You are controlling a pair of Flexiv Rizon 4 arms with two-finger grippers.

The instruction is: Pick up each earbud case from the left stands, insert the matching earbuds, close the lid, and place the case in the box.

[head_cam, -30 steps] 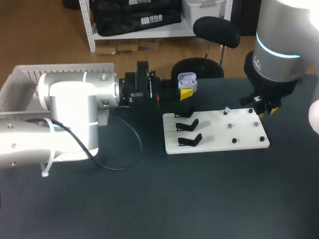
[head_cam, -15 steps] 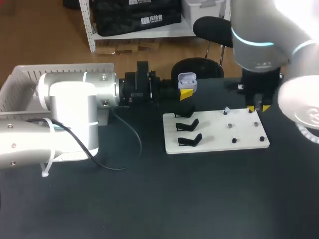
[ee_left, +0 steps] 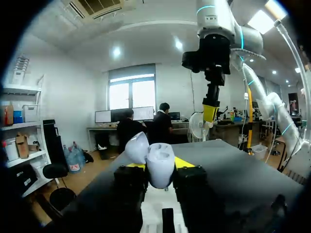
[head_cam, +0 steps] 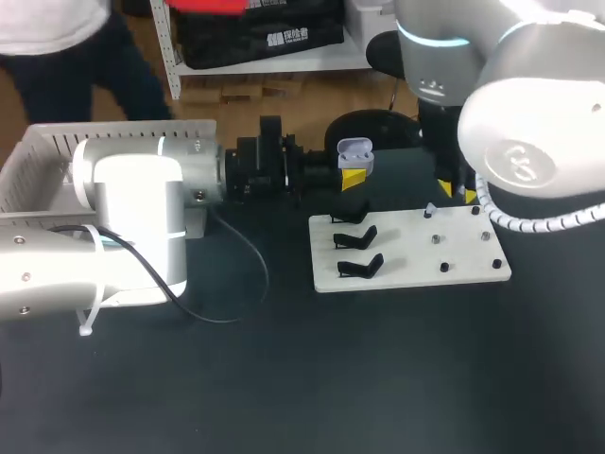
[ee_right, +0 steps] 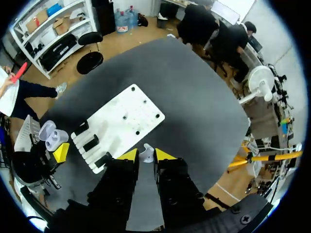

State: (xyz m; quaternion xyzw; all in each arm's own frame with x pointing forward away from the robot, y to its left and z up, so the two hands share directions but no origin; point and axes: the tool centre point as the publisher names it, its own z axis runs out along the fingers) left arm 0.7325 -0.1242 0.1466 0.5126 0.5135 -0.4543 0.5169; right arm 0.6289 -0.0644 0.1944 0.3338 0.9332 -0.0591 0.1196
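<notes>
Across the dark surface (head_cam: 284,378), a white board with black stands (head_cam: 406,251) lies right of middle. Just past its far left corner, the left arm's fingers (head_cam: 352,178) pinch an open white earbud case (head_cam: 354,149) above the surface, lid raised and cavity facing up. The right arm's fingers (head_cam: 444,193) hang to the right, over the board's far edge, pressed onto a small white earbud (ee_right: 146,155). The case therefore lies left of the earbud at about the same depth. The insertion likely needs a leftward carry, then a descent into the cavity.
</notes>
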